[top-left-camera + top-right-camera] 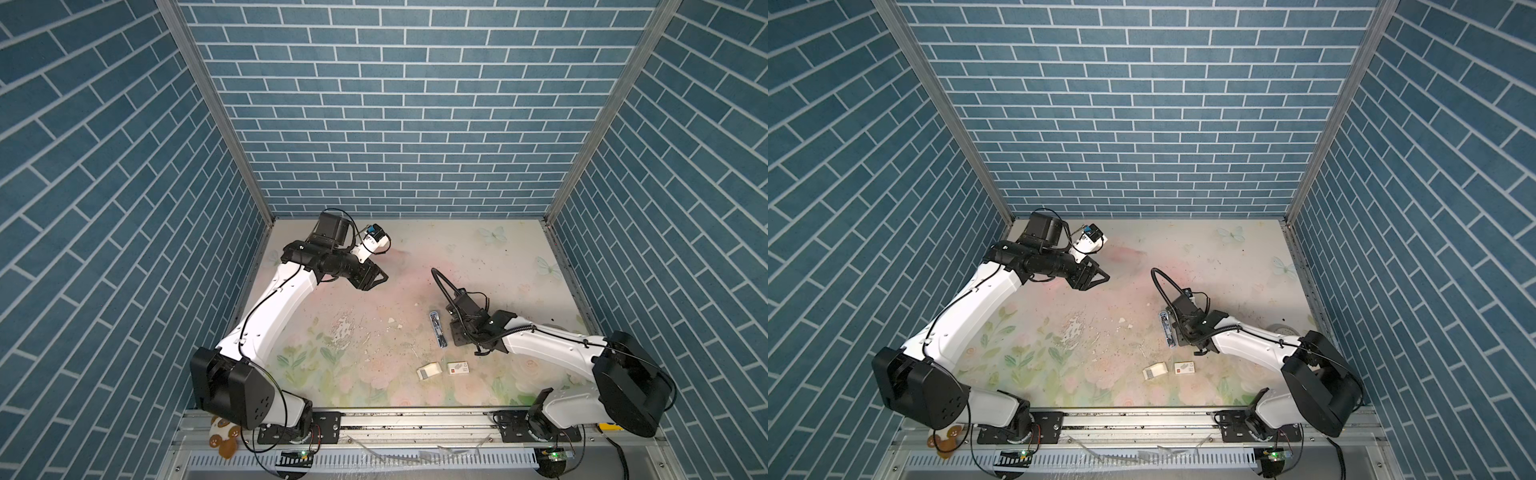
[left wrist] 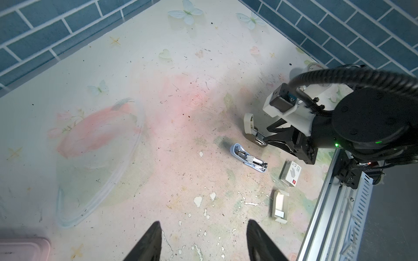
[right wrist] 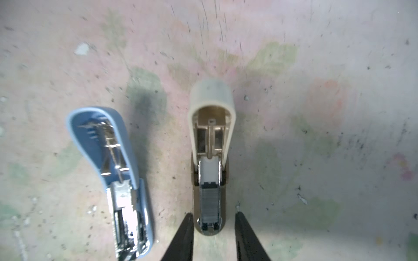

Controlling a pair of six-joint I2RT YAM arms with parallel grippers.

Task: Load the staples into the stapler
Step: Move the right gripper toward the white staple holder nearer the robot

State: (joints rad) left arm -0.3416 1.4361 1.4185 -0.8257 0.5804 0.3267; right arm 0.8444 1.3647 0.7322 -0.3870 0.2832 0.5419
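1. Right wrist view showed me the right gripper [image 3: 213,214] low over the table [image 3: 316,113]. Its 2 black fingers were spread, 1 on each side of the near end of the cream stapler [image 3: 211,101].
2. I saw a small gap between 1 finger and the stapler. On the other side I could not tell if the finger touched it.
3. The cream stapler was open with its lid tipped back. A grey strip of staples [image 3: 209,201] lay in its metal track.
4. A blue stapler [image 3: 117,180] lay open just beside the cream one, not touching it.
5. In both top views the white card tray [image 1: 434,368] and the red-marked sleeve [image 1: 458,368] lay side by side near the front edge, close to the 2 staplers. A small grey block sat at 1 end of the tray.
6. The left gripper [image 2: 203,226] hung in the air well apart from all this, toward the back. Its jaws were spread and held nothing.
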